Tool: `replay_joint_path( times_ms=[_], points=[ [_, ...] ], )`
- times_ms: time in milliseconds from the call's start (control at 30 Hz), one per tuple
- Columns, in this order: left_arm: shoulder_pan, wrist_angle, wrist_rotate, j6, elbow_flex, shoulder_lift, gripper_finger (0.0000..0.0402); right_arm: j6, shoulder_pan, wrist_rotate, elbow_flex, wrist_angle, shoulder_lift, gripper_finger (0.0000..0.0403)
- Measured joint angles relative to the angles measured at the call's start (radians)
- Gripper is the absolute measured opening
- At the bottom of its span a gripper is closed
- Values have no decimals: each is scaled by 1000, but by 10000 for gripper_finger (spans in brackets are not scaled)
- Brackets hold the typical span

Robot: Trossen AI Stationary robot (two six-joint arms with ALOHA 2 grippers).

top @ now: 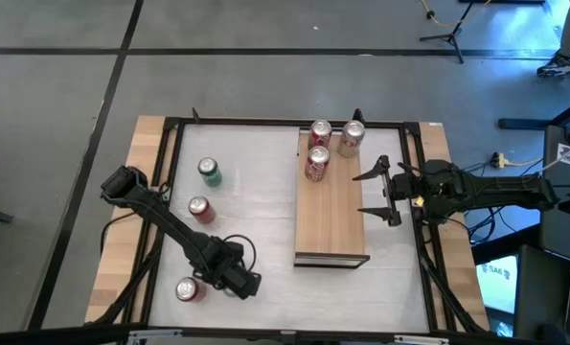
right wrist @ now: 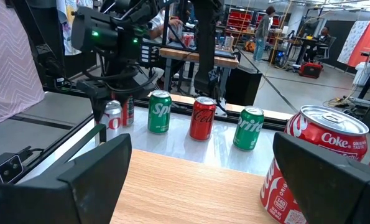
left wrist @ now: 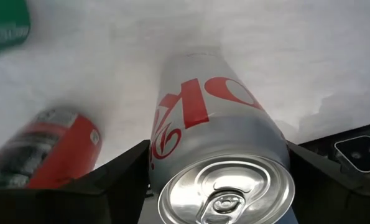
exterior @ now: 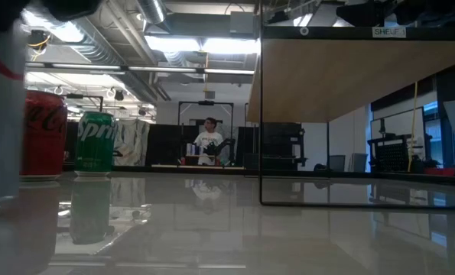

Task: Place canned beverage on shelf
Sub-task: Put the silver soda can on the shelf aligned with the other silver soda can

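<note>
A silver can with red lettering (top: 190,289) stands upright on the white tabletop near the front left. My left gripper (top: 217,281) comes down on it from above and is shut on it; the left wrist view shows the can's top (left wrist: 225,190) between the fingers. The shelf (top: 330,216), a light-wood board, lies right of centre with three cans (top: 319,153) standing at its far end. My right gripper (top: 378,192) hovers open and level at the shelf's right edge, holding nothing. My left gripper pinches the silver can's upper wall (left wrist: 157,163), just below the rim, between its two fingers (left wrist: 119,180), one on each side. The fingers come steeply from above, slanting down. The can stands upright with its base on the tabletop.
A red can (top: 200,209) and a green can (top: 208,171) stand on the table's left half, beyond the silver one. The shelf's near half (top: 330,235) is bare wood. A black frame (top: 265,122) rims the table. A red Coke can (right wrist: 318,162) stands close before my right gripper.
</note>
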Motion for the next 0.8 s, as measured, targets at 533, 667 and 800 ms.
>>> replay_joint_path(
  times_ms=[533,667,800],
  points=[
    [220,-46,-4,552,1,-1,293,0,0,0,0,0,0,386],
    [270,-54,-7,684,1,-1,293,0,0,0,0,0,0,386],
    [309,-64,-7,838,1,-1,293,-1,0,0,0,0,0,386]
  ],
)
